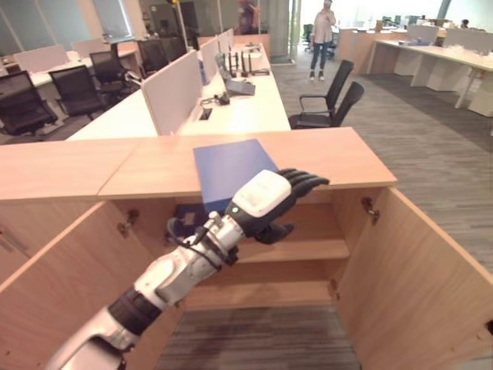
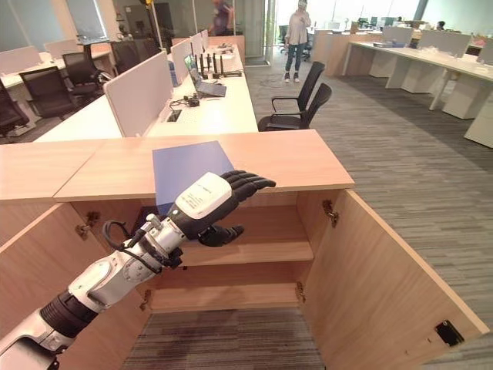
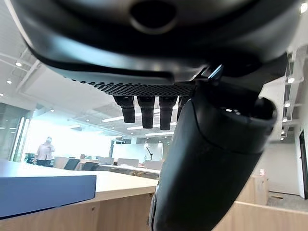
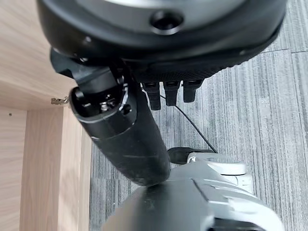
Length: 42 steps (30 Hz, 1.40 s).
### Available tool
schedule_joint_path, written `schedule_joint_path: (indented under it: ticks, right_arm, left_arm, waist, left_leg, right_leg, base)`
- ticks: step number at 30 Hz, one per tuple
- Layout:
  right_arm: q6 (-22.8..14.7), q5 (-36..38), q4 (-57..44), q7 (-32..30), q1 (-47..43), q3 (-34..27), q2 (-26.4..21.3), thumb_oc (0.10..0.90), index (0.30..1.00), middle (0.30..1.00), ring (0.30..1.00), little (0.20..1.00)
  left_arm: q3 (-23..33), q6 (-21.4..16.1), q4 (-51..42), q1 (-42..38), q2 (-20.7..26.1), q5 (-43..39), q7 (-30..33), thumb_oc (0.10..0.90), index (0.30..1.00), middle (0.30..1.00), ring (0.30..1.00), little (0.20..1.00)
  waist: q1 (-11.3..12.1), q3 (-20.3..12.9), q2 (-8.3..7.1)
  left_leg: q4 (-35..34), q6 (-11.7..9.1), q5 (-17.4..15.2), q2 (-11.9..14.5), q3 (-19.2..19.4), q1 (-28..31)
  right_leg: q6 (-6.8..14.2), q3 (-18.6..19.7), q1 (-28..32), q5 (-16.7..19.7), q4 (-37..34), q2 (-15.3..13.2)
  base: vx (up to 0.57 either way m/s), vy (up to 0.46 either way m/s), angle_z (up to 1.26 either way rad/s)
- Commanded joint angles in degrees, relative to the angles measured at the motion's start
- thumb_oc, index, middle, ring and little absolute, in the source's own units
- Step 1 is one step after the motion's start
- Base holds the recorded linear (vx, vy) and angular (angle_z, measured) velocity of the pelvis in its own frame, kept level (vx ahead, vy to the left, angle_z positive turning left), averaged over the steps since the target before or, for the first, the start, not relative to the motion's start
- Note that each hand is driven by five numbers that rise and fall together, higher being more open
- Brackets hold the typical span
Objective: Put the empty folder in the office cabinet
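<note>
A blue folder [image 1: 227,169] lies flat on the wooden top of the office cabinet [image 1: 339,158], its near end reaching the front edge. My left hand [image 1: 268,197] hovers at that front edge, just right of the folder's near corner, fingers straight and thumb spread below, holding nothing. In the left wrist view the folder [image 3: 43,192] lies beside the hand [image 3: 207,159], apart from it. Both cabinet doors stand open, and a shelf with another blue folder at its left shows inside. My right hand [image 4: 120,125] hangs over the carpet next to a wooden panel, fingers relaxed and empty.
The right cabinet door [image 1: 424,270] swings out towards me, and the left door [image 1: 54,301] does the same. Behind the cabinet run white desks with dividers [image 1: 173,92] and black chairs [image 1: 331,104]. A person [image 1: 322,35] stands far back in the aisle.
</note>
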Motion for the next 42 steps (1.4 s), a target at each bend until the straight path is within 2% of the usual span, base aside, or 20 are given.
schedule_joint_path:
  ticks: [1, 9, 18, 27, 32, 42]
  right_arm:
    - [-0.7, -0.8, 1.7, 0.7, -3.3, 2.3, 4.0, 0.8, 0.9, 0.9, 0.9, 0.9]
    - [-0.4, -1.1, 2.1, 0.8, -2.9, 2.6, 4.2, 0.8, 0.9, 0.9, 0.9, 0.9]
    - [-0.4, -1.0, 2.5, 0.5, -3.1, 2.4, 4.0, 0.8, 0.9, 0.9, 0.9, 0.9]
    - [0.1, -1.4, 2.9, 0.9, -2.7, 2.2, 4.1, 0.8, 0.9, 0.9, 0.9, 0.9]
    - [0.8, -1.7, 3.1, 1.8, -2.4, 1.8, 4.1, 0.8, 0.9, 0.9, 0.9, 0.9]
    - [1.4, -2.0, 3.4, 2.9, -2.1, 2.1, 4.5, 0.8, 0.9, 0.9, 0.9, 0.9]
  left_arm:
    - [3.0, 1.8, 3.3, -14.3, -2.7, 2.8, 6.3, 0.8, 0.9, 0.9, 0.9, 0.9]
    - [3.3, 5.3, 10.9, -15.9, -4.7, 5.4, 8.7, 0.8, 0.9, 0.9, 0.9, 0.9]
    - [5.0, 8.2, 14.8, -17.4, -5.4, 7.1, 11.2, 0.8, 0.9, 0.9, 0.9, 0.9]
    - [7.3, 10.7, 19.0, -15.6, -5.4, 6.9, 11.2, 0.8, 0.9, 0.9, 0.9, 0.9]
    - [9.8, 13.3, 22.1, -13.1, -4.9, 6.5, 9.1, 0.8, 0.9, 0.9, 0.9, 0.9]
    - [12.3, 15.5, 25.7, -10.7, -4.6, 5.8, 8.9, 0.8, 0.9, 0.9, 0.9, 0.9]
  waist:
    - [0.2, -0.7, -2.72]
    - [-0.3, -0.9, -2.62]
    - [-0.6, -1.1, -2.55]
    - [-0.7, -1.3, -2.62]
    - [-0.5, -1.3, -2.68]
    - [-0.2, -1.3, -2.79]
  left_leg:
    - [-0.2, -0.3, -4.3, -1.6, -1.8, 0.4]
    - [-0.2, -0.2, -4.5, -1.6, -1.2, 0.9]
    - [-0.2, -0.2, -4.7, -1.6, -0.9, 1.1]
    - [-0.2, -0.3, -4.8, -1.5, -0.5, 1.4]
    - [-0.2, -0.3, -4.8, -1.4, -0.6, 1.5]
    - [-0.2, -0.3, -5.4, -1.3, -0.6, 2.0]
  right_leg:
    - [3.8, 0.5, 1.7, -0.6, 0.4, -1.7]
    - [3.7, 1.0, 1.9, -0.8, 0.4, -1.6]
    - [3.8, 1.3, 2.0, -0.8, 0.4, -1.5]
    - [3.7, 1.5, 2.2, -0.9, 0.4, -1.4]
    - [3.6, 1.6, 2.2, -1.0, 0.4, -1.4]
    - [3.5, 1.7, 2.7, -1.5, 0.4, -1.2]
  base:
    - [0.01, 0.004, -0.05]
    - [0.0, 0.0, -0.06]
    - [0.0, -0.001, -0.03]
    - [0.0, 0.0, 0.0]
    - [0.0, 0.0, 0.0]
    - [0.01, -0.002, -0.03]
